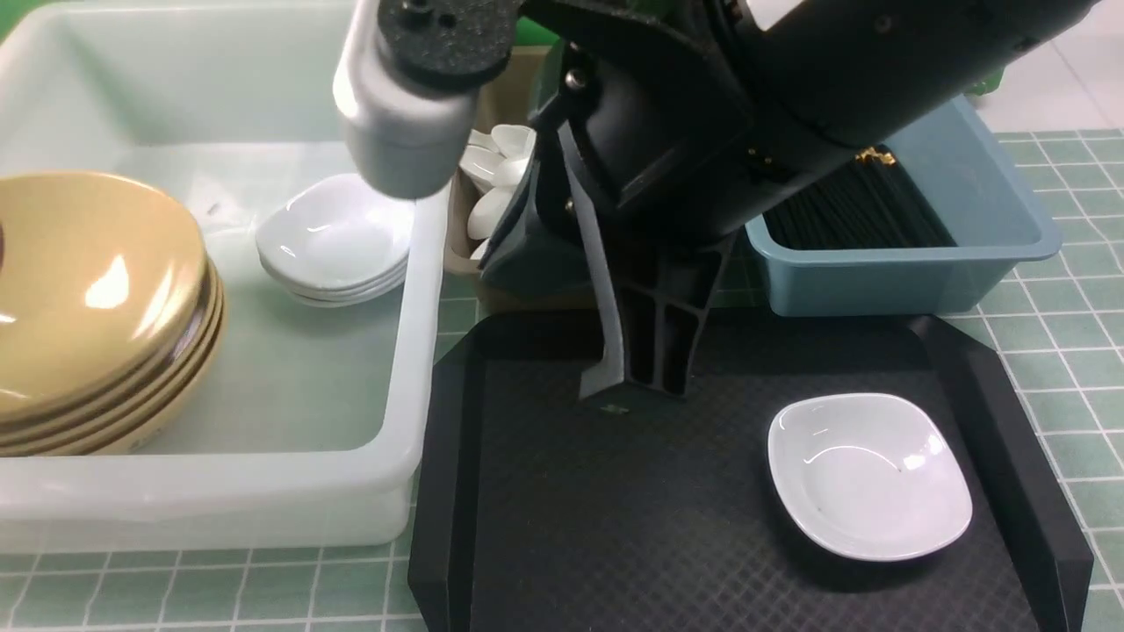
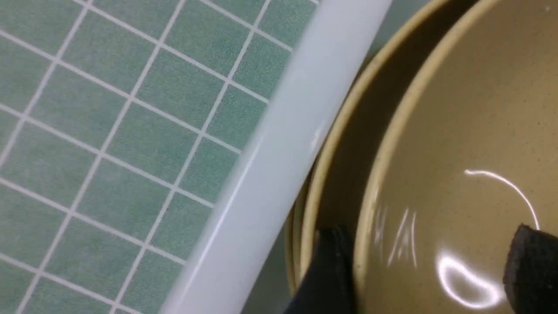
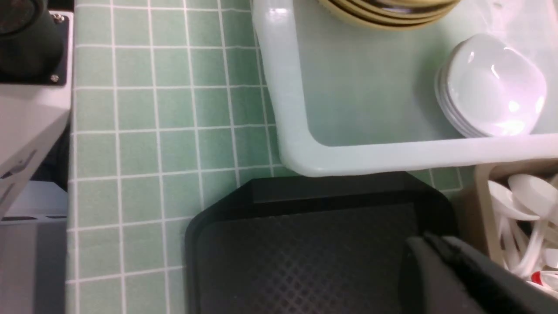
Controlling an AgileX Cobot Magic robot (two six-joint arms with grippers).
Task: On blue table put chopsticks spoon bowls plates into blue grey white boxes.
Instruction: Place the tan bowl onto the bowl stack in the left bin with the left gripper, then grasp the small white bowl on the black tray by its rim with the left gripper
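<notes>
The black tray (image 1: 615,527) lies on the blue table (image 1: 1071,351), and everything else is set around it. A single plate (image 1: 869,474) sits upright on the tray's right half, well apart from the right gripper (image 1: 628,391). That gripper hangs point-down over the tray's far middle with its fingers (image 3: 457,270) pressed together on nothing. Touching the tray's left edge is the white tub (image 1: 413,351). A stack of bowls (image 1: 88,290) rests against the tub wall farthest from the tray, the bowls nested and tilted. A stack of plates (image 1: 338,233) lies in the tub's back corner nearest the tray. The left gripper (image 2: 429,261) is at the bowls, seen only in its own wrist view. Its fingers (image 2: 327,270) stand wide apart, one outside the top bowl's rim and the other inside the bowl, clamped on nothing. Behind the tray's far left corner stands the grey box (image 3: 481,209), mostly hidden by the right arm, with white spoons (image 1: 496,167) piled in it. Behind the tray's far right corner stands the blue box (image 1: 896,281), holding a bundle of chopsticks (image 1: 861,211) that lies lengthwise with gold bands at its far end.
</notes>
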